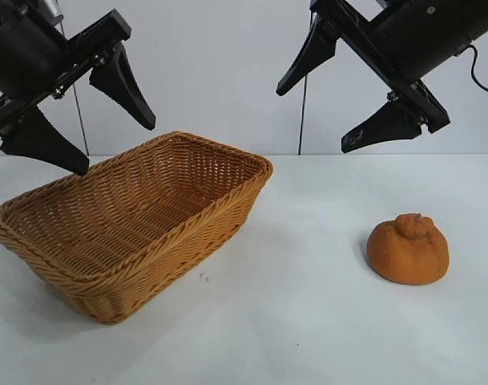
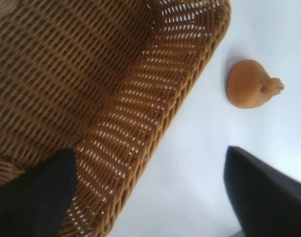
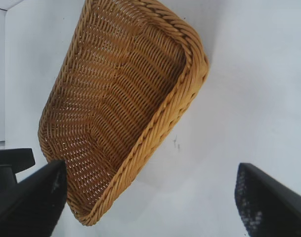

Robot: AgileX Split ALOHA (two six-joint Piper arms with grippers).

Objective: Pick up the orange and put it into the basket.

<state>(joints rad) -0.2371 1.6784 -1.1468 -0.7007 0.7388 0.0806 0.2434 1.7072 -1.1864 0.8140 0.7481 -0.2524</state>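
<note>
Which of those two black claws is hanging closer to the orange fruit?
The right gripper, at the exterior view's upper right. It hangs open above and just left of the orange, while the left gripper hangs open over the basket, far across the table.

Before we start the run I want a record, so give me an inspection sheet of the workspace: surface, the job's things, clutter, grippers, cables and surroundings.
Surface: white table, with one tiny dark speck near the basket.
Job's things: orange sits on the table, knob up, well apart from the basket; the basket has nothing in it.
Clutter: nothing seen.
Grippers: left gripper open, holding nothing, raised above the basket's far left end. Right gripper open, holding nothing, raised above the table, behind and to the left of the orange.
Cables: thin dark cords hang down the wall behind each arm; another loops at the exterior view's right edge.
Surroundings: plain pale wall.
</note>
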